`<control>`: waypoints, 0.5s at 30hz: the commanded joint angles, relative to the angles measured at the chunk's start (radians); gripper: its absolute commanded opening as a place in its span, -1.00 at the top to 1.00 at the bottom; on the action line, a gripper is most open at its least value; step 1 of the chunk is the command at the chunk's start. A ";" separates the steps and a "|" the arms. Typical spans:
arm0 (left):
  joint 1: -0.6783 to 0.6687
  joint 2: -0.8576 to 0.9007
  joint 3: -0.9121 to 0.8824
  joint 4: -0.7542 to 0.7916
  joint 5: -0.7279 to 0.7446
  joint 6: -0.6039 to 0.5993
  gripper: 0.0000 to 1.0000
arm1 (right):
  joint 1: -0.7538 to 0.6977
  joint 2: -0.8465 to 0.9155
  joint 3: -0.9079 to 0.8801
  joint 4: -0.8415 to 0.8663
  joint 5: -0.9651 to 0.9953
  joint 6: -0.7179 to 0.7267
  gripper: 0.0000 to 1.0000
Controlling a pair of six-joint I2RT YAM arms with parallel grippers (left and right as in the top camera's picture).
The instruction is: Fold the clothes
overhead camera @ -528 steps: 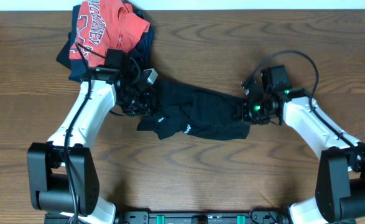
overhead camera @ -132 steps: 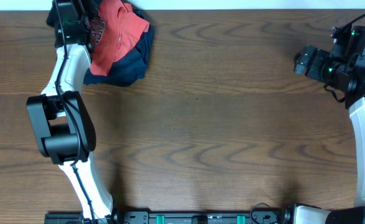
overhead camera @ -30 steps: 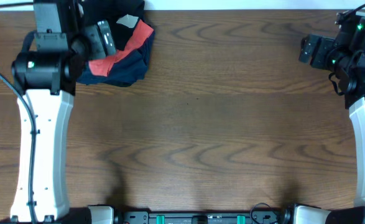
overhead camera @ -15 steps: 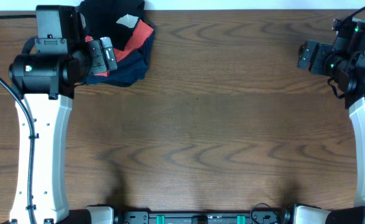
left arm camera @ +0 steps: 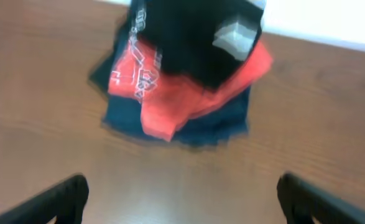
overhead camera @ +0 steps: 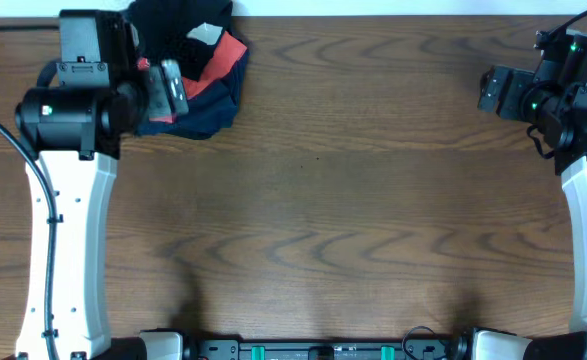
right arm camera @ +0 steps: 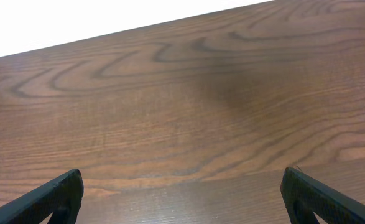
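The black T-shirt (left arm camera: 188,37) tops the far-left pile (left arm camera: 170,109), so folding looks done; left gripper (left arm camera: 181,183) and right gripper (right arm camera: 182,177), spread wide, should back off.

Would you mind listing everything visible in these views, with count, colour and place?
black T-shirt: 1, black with a pale neck label, on top of the pile at the table's far left.
red shirt: 1, red with white lettering, under the black one.
navy garment: 1, dark navy, bottom of the pile.
table: 1, brown wood grain.
left gripper: 1, black, open, empty, near the pile.
right gripper: 1, black, open, empty, far right.
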 commanded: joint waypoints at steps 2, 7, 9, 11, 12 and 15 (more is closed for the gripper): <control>-0.001 -0.131 -0.172 0.270 0.016 0.025 -0.96 | 0.002 -0.010 0.003 -0.001 0.010 -0.013 -0.99; 0.006 -0.330 -0.470 0.528 0.029 0.031 -0.96 | 0.002 -0.010 0.003 -0.002 0.010 -0.013 -0.99; 0.018 -0.412 -0.588 0.594 0.044 0.032 -0.96 | 0.002 -0.010 0.003 -0.001 0.010 -0.013 -0.99; 0.045 -0.505 -0.716 0.662 0.080 0.032 -0.96 | 0.002 -0.010 0.003 -0.001 0.010 -0.013 -0.98; 0.062 -0.554 -0.783 0.691 0.106 0.031 -0.96 | 0.002 -0.010 0.003 -0.001 0.010 -0.013 -0.99; 0.113 -0.694 -0.970 0.761 0.169 0.031 -0.96 | 0.002 -0.010 0.003 -0.001 0.010 -0.013 -0.98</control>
